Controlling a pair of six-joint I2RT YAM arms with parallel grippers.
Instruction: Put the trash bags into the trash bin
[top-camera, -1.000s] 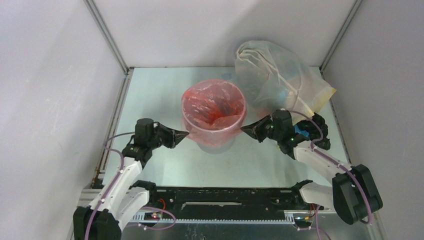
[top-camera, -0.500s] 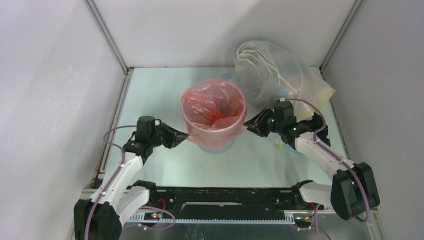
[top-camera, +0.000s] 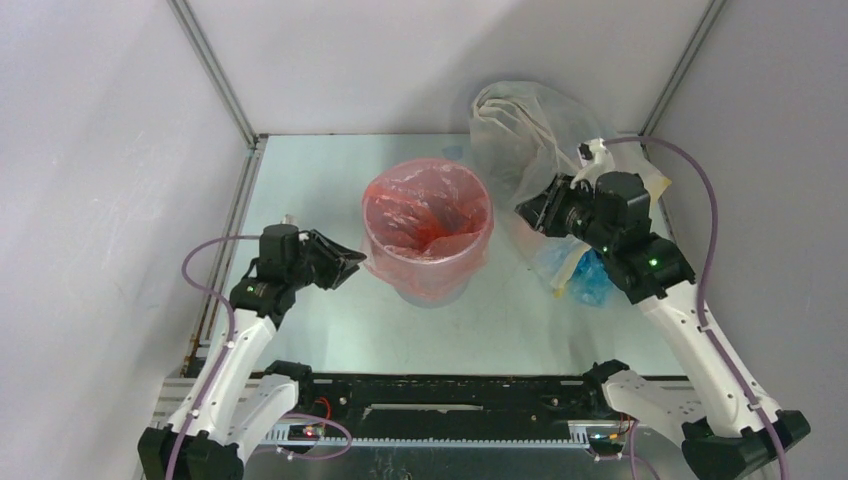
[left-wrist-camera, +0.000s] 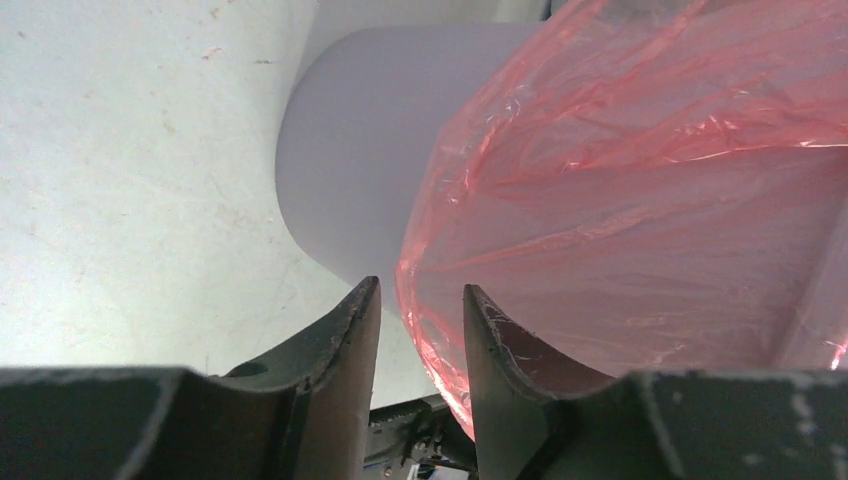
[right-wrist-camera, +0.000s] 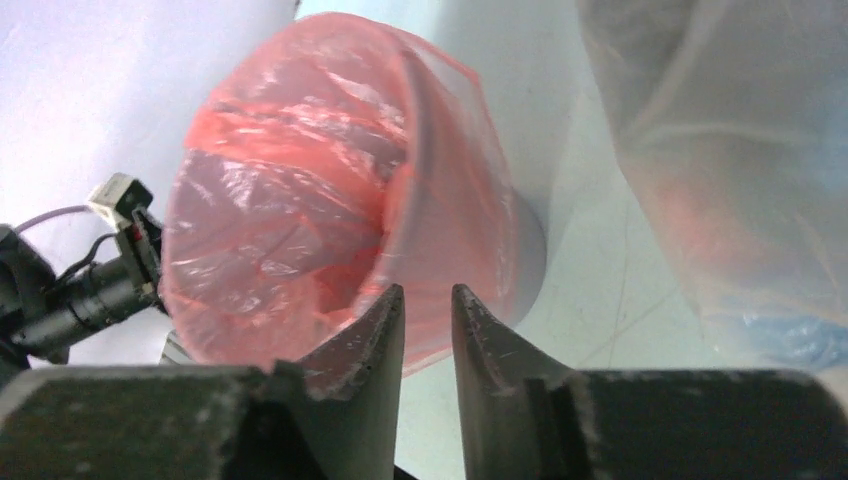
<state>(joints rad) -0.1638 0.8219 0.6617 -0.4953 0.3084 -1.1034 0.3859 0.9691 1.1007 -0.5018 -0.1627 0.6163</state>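
- Only the right arm has drawn back from the bin in the last second: the right gripper (top-camera: 524, 209) has lifted away toward 2 o'clock, and the left gripper (top-camera: 348, 264) has barely moved.
- Left fingers (left-wrist-camera: 345, 340) stand a narrow gap apart with nothing between them; the bag's lower hem hangs just beyond their tips.
- Right fingers (right-wrist-camera: 375, 330) are likewise parted by a slim gap and hold nothing.
- Red-pink trash bag (top-camera: 425, 215) sits inside the trash bin (left-wrist-camera: 350, 150), its mouth folded out over the rim and draped down the wall all round.
- Judged from this, the lining step looks unfinished and only the right arm is lifting away. The next move probably calls for more work on the bag at the rim without snagging the thin film.
- A clear stuffed bag (top-camera: 530, 140) lies at 2 o'clock of the bin, close under the right arm, so that arm has little room on its side.
- Pale, lightly scuffed tabletop (top-camera: 330, 320) carries everything, and plain white walls close it in at 9, 12 and 3 o'clock.
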